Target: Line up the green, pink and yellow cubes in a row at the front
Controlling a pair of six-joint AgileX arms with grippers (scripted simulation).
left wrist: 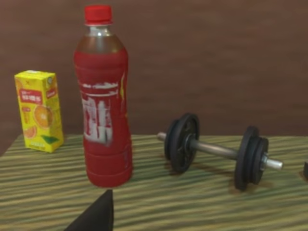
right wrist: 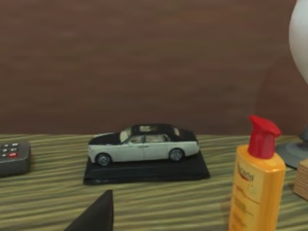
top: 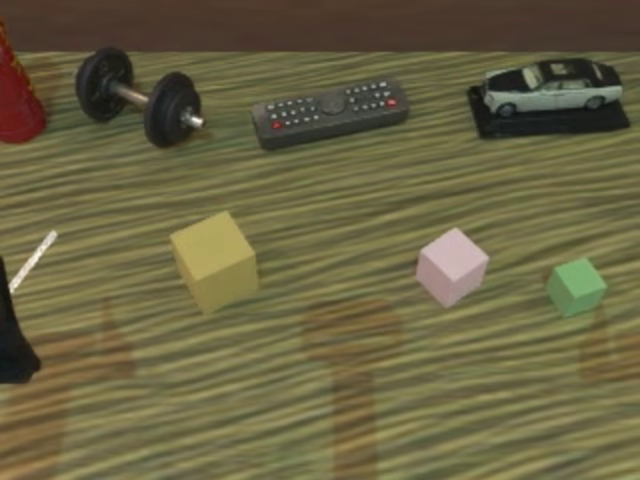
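Note:
Three cubes sit apart in a loose row across the middle of the table. The large yellow cube point(top: 213, 262) is left of centre, the pink cube point(top: 452, 265) right of centre, and the small green cube point(top: 576, 286) near the right edge. My left gripper point(top: 12, 340) is parked at the table's left edge, well left of the yellow cube. One dark finger point(left wrist: 98, 214) shows in its wrist view, with bare table beside it. My right arm is out of the top view; one dark finger point(right wrist: 98, 214) shows in its wrist view. No cube appears in either wrist view.
Along the back stand a red bottle point(top: 15, 95), a dumbbell point(top: 140, 97), a remote point(top: 330, 112) and a model car point(top: 550, 92) on a black base. A juice carton point(left wrist: 38, 110) and an orange pump bottle point(right wrist: 255, 183) show only in the wrist views.

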